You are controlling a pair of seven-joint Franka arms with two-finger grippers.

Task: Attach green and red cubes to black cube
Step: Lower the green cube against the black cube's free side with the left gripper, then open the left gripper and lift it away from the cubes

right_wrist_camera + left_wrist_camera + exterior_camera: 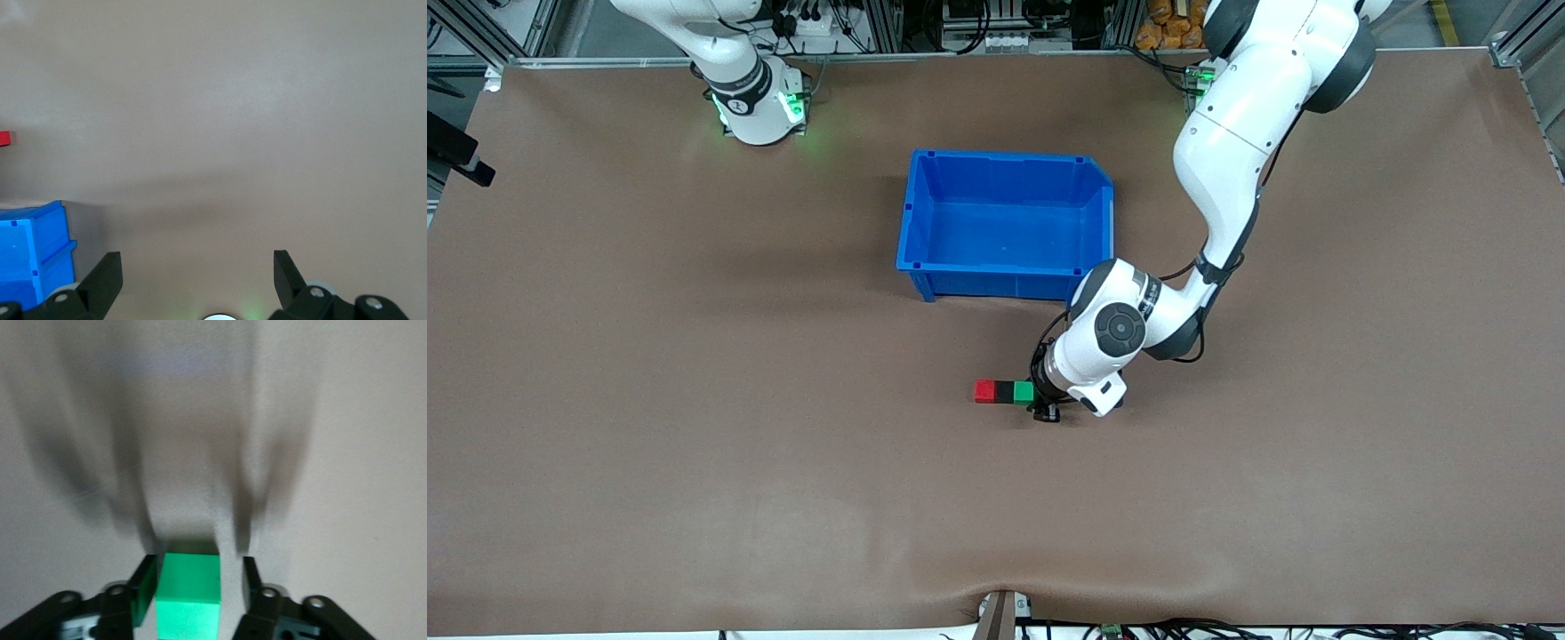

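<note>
Left gripper (189,587) sits low at the table (694,356), at the green cube (189,593); in the left wrist view its black fingers (143,590) stand on either side of that cube with a small gap on each side, so the jaws are parted and nothing is clamped; the cube rests on the table between them. From the front the three cubes form one short row, touching face to face: the red cube (984,391) at the end toward the right arm's side of the table, the black cube (1005,391) in the middle, the green one (1024,392) at the end beside the left gripper. That row lies nearer to the front camera than the blue bin (1005,276), which stands about mid-table with its open top showing a bare blue floor. Right gripper (198,277) waits up near its own base with its fingers (107,273) spread wide and holding nothing; its wrist view looks down on bare table, a corner of the blue bin and a sliver of the red cube at the edge of the frame.
</note>
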